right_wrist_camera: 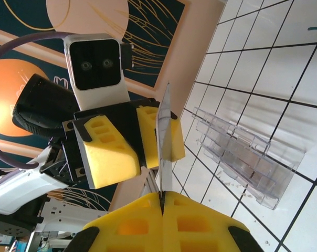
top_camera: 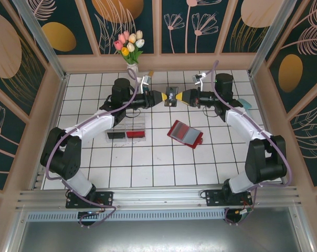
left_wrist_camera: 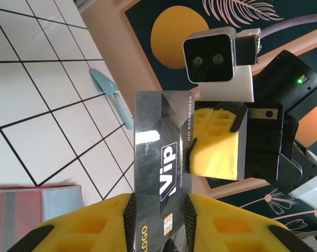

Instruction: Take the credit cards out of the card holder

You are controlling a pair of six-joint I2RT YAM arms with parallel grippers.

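1. While both arms reach toward the far side of the table (top_camera: 148, 168), their tips meet head-on above the white tiles, with a black card (top_camera: 171, 96) held in the air between them.
2. The left gripper (left_wrist_camera: 158, 210) has its yellow fingers open at the end of the card with the chip; "VIP" is printed further along.
3. The right gripper (right_wrist_camera: 162, 202) pinches a long edge, its fingers pressed together on the card, which its wrist camera sees edge-on.
4. The card holder (top_camera: 185, 133) lies open on the tiles, nearer the grippers than the arm bases. Its grey-blue inside faces up, and it is apart from both grippers.
5. A clear tray (top_camera: 126, 129) with black and red pieces sits to the holder's left, under the left arm.
6. A teal scoop (left_wrist_camera: 111, 94) lies by the right wall, and tulips (top_camera: 129, 44) stand at the far wall.
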